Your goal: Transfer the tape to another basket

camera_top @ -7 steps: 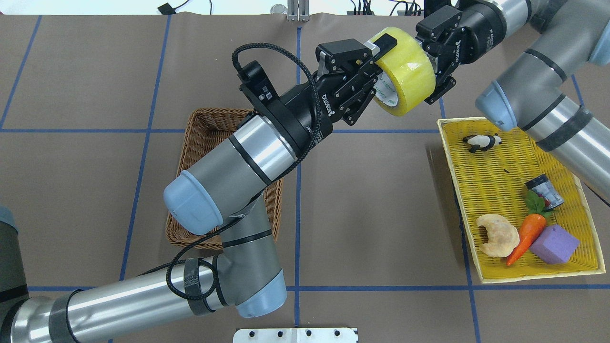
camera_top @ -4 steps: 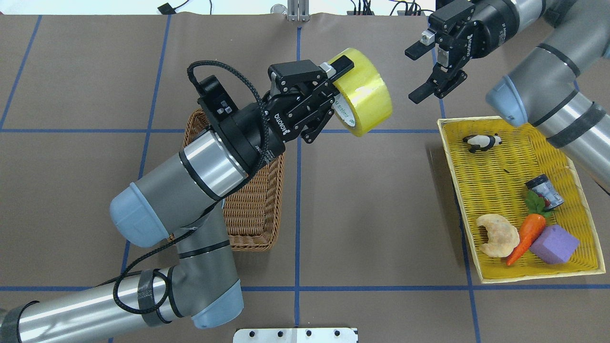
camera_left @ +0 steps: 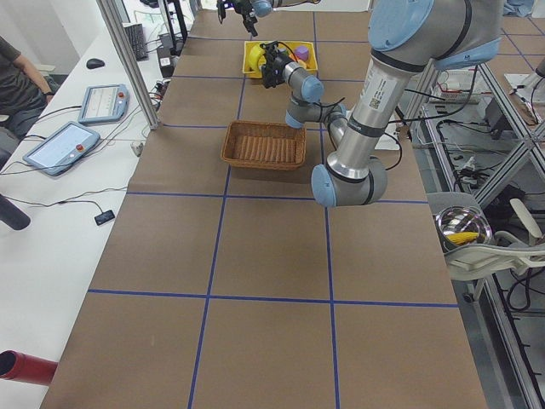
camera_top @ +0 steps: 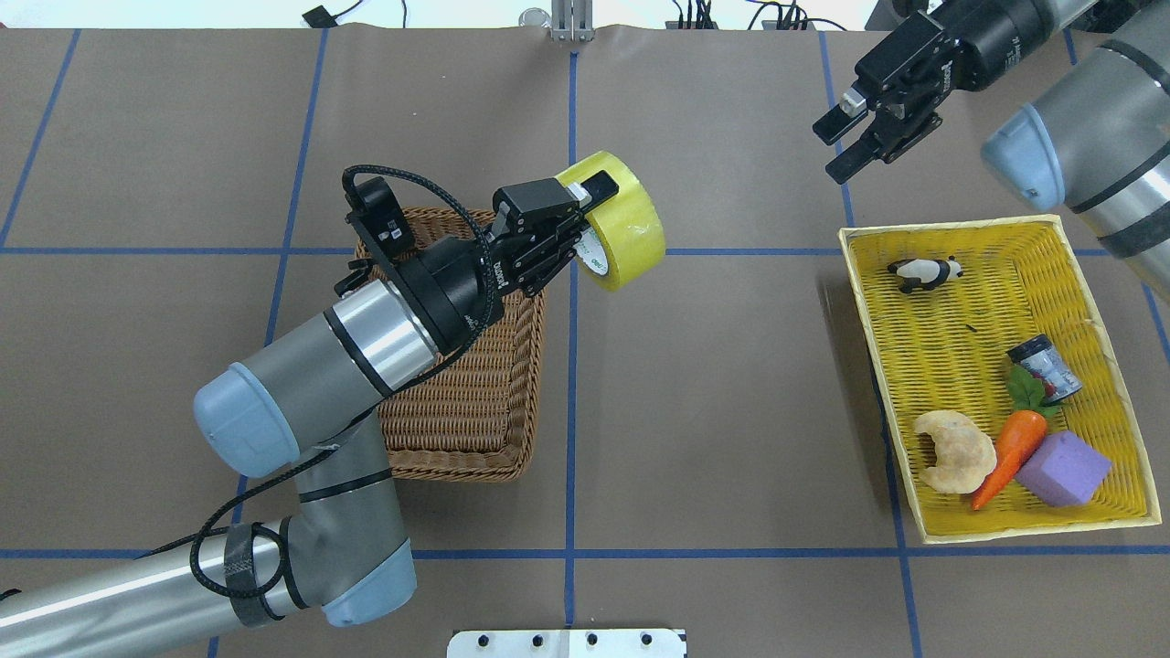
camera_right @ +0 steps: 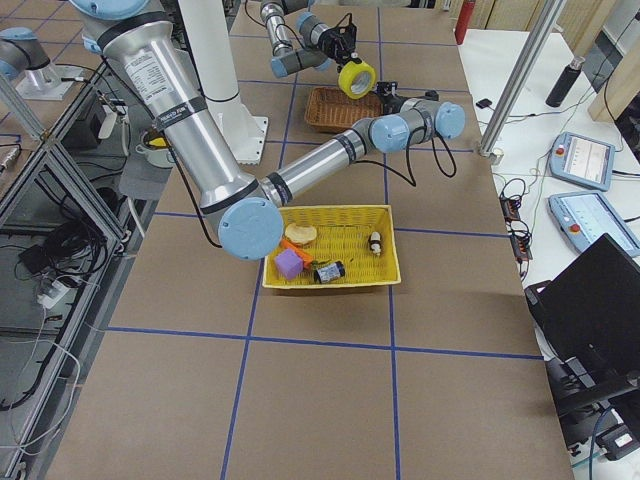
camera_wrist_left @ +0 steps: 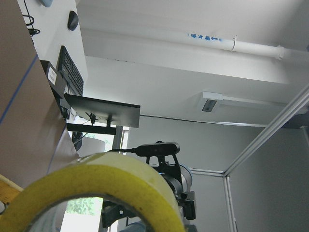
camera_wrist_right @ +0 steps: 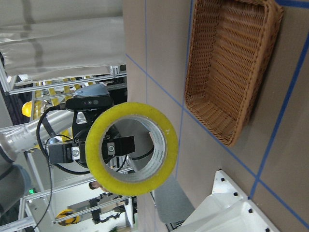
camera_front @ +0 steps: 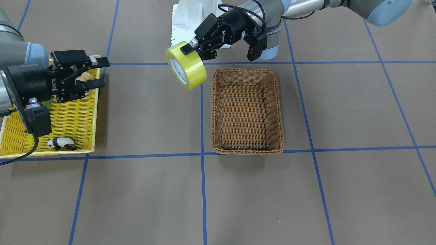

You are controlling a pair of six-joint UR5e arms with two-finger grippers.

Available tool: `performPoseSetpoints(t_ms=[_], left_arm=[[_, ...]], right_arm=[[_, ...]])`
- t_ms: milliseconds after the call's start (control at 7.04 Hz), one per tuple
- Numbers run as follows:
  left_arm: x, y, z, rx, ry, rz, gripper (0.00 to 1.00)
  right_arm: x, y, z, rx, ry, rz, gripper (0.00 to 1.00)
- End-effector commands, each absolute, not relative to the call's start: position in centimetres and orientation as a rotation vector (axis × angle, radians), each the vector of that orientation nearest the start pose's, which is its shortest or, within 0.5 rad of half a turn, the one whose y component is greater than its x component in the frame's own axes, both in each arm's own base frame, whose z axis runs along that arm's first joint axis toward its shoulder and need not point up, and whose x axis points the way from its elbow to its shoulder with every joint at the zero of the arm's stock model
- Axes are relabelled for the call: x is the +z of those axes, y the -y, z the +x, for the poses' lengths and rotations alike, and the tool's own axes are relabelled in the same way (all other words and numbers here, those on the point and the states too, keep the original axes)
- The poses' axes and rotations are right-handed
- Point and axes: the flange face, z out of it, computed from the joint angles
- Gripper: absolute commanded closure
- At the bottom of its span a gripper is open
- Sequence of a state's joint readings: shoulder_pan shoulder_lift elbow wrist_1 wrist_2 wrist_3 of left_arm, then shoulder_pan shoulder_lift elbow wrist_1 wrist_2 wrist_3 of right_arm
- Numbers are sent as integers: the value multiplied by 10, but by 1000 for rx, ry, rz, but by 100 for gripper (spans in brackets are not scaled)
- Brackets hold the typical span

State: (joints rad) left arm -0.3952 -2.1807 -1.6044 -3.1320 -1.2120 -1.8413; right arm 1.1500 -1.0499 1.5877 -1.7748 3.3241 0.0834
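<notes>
Left tool point(camera_top: 585, 212) clamped on tape point(camera_top: 632, 227), off desk; basket point(camera_top: 462, 429) below, back toward its wrist. Right tool point(camera_top: 841, 144) fingers apart, empty. To do: shift over basket, release

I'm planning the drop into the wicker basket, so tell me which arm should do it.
Left. The left hand is shut on the packing tape roll just beside the wicker basket; the right hand is open, empty, off by the yellow tray.
</notes>
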Motion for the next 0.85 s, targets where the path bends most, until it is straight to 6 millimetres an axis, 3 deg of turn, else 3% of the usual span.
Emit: performPoseSetpoints(t_ms=[0, 142, 426, 568, 710], left_arm=[[152, 381, 475, -748, -2115, 403, 96], [166, 384, 483, -726, -1999, 447, 96], [172, 390, 498, -670, -1815, 531, 96], [157, 383, 491, -596, -1710, 501, 96], [147, 369, 462, -530, -1611, 473, 96]], right_arm=[[296, 602, -219, -545, 1629, -99, 29], [301, 606, -216, -537, 1563, -69, 28], [313, 607, -213, -566, 1463, 15, 29], [321, 606, -211, -563, 1452, 19, 29], [327, 606, -208, -555, 1444, 21, 29]])
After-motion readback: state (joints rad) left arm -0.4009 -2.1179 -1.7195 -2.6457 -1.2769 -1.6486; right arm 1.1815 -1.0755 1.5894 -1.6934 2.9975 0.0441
